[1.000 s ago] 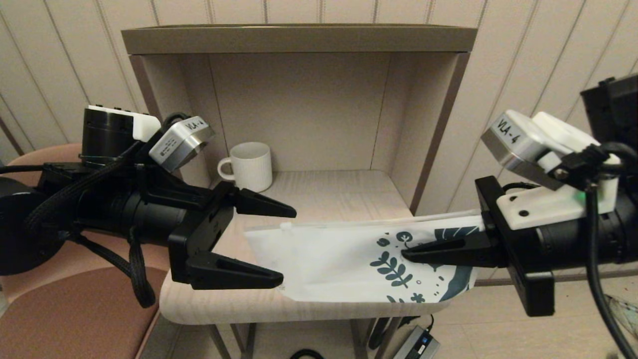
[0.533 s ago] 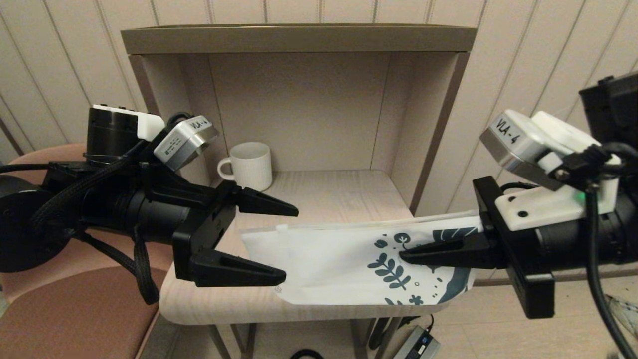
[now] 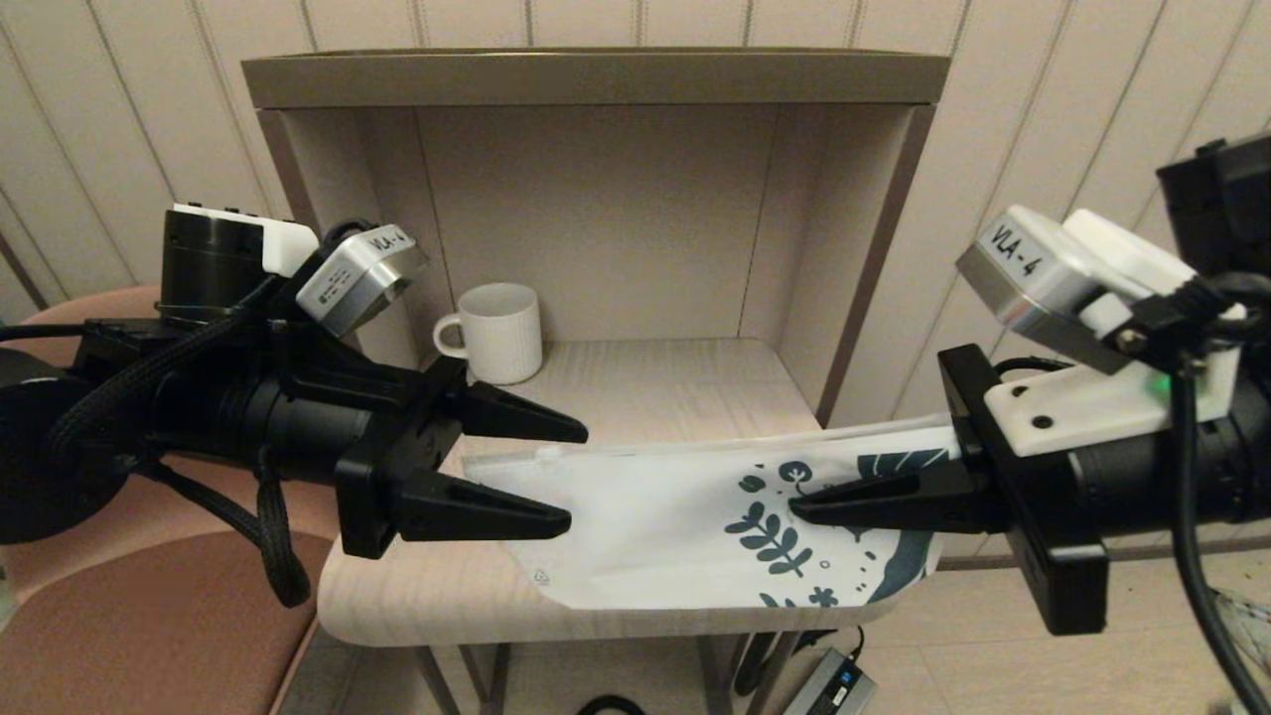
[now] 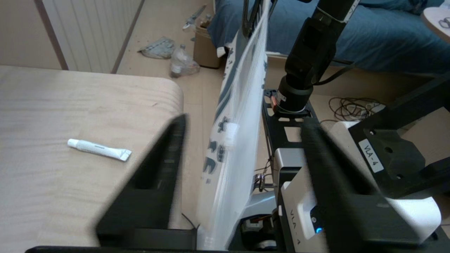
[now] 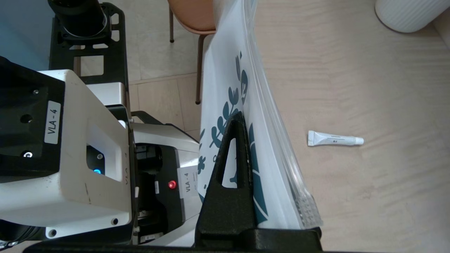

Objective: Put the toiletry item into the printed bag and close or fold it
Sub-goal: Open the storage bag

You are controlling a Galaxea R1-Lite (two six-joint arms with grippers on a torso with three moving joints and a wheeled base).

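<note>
The left hand point(image 3: 556, 475) has narrowed its fingers since a second ago: the lower finger has risen toward the upper, and the plain end of the printed bag point(image 3: 655, 516) now sits between them. The left wrist view shows a gap on both sides of the bag edge point(image 4: 232, 147), so the fingers are partly open and not yet clamped. The bag has also shifted slightly toward the left arm. In my judgement the left hand is about to take the zipper end, so the mouth can be opened.

The right hand point(image 3: 804, 508) holds the leaf-printed end — closed on the bag, which hangs on edge above the front of the desk point(image 3: 417, 596).

The toiletry item point(image 5: 334, 140) lies flat on the desk, apart from the bag and touched by neither hand. Insertion has not begun — nor closing.

Count:
- one printed bag;
- one toiletry item;
- one white mug point(image 3: 498, 332), at the back of the desk under the shelf point(image 3: 596, 74);
- two hands, both at the bag.
</note>
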